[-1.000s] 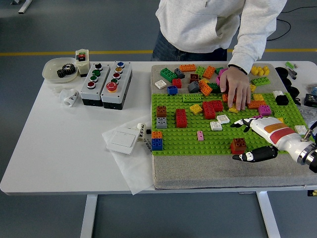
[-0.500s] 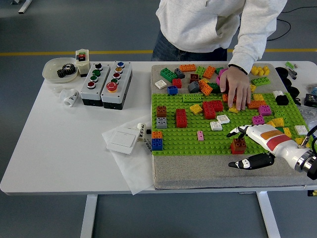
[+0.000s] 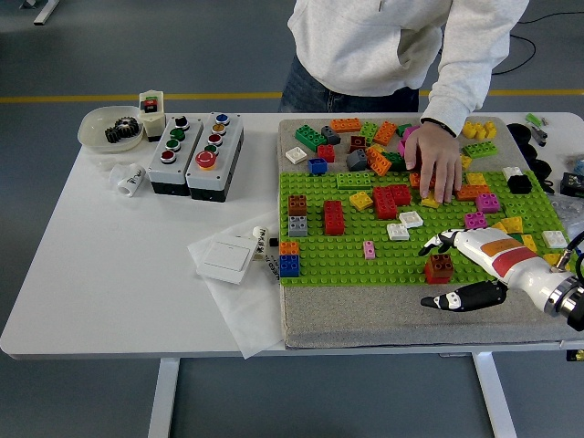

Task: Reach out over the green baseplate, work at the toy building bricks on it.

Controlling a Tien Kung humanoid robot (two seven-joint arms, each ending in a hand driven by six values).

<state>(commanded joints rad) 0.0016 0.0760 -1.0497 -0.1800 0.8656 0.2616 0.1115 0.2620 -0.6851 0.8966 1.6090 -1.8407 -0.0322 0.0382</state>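
Over the near right part of the green baseplate (image 3: 365, 260), my right hand (image 3: 456, 269) reaches in from the right edge, fingers spread wide on either side of a brown-and-red brick (image 3: 440, 267): the white fingers (image 3: 440, 241) sit just beyond it and the black thumb (image 3: 461, 297) is held above the grey mat (image 3: 365, 319) just this side of it. I judge the hand is bracketing that brick but has not closed on it; I see no grip, and whether any fingertip touches the brick I cannot tell. My left hand is not in view. Across the bench (image 3: 109, 274), a person's hand (image 3: 436, 162) presses down on bricks at the far edge of the baseplate, near a red block (image 3: 391, 200) and an orange brick (image 3: 473, 192). Many loose bricks lie scattered on the mat beyond the plate, and many more stand on it, besides a few small stacks, such as the blue-and-orange stack (image 3: 289, 259) at the near left corner. As I read it, the work is at an early stage: the reach is made, while the grasp and any lifting or placing are left to do.
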